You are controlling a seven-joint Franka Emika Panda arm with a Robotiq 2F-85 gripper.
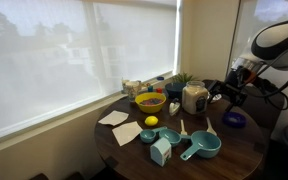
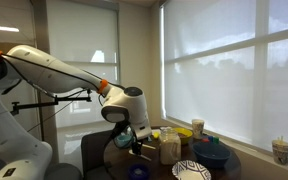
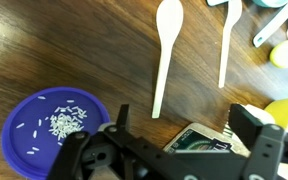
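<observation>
My gripper (image 3: 184, 128) is open, its black fingers (image 3: 121, 118) spread wide just above the wooden table (image 3: 74, 50). Beside the jaws stands a green-labelled jar (image 3: 199, 143); neither finger touches it. A purple plate (image 3: 46, 132) with a little rice sits to the left of the jaws. Two white spoons (image 3: 164, 50) lie on the wood beyond. In both exterior views the gripper (image 1: 228, 93) (image 2: 139, 143) hangs low beside a pale jar (image 1: 194, 97).
The round table (image 1: 239, 152) carries a yellow bowl (image 1: 150, 101), a lemon (image 1: 151, 121), napkins (image 1: 119, 125), teal measuring cups (image 1: 199, 148) and the purple plate (image 1: 234, 119). Blinds cover the windows behind. A striped plate (image 2: 191, 170) and a blue bowl (image 2: 212, 152) sit near the table's edge.
</observation>
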